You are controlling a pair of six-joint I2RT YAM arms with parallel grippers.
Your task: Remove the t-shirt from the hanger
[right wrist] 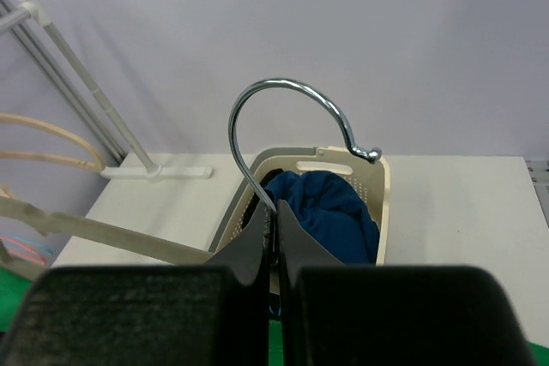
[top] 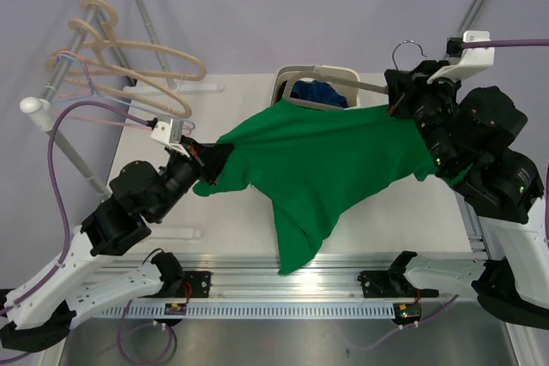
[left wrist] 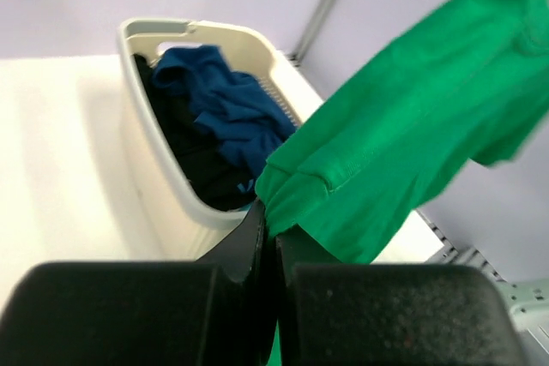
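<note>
Our left gripper [top: 199, 160] pinches the green cloth t-shirt [top: 326, 165] (middle left) — it stretches sideways to the silver-hooked wooden hanger [right wrist: 103, 231], clamped by our right gripper [top: 396, 96].

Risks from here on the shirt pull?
1. Left claw pinches only the shirt's edge; a harder pull may slip it free.
2. Right claw grips the hanger by its thin wire hook, so it may twist.
3. Shirt is stretched between them; fabric may snag on the hanger arm.
</note>
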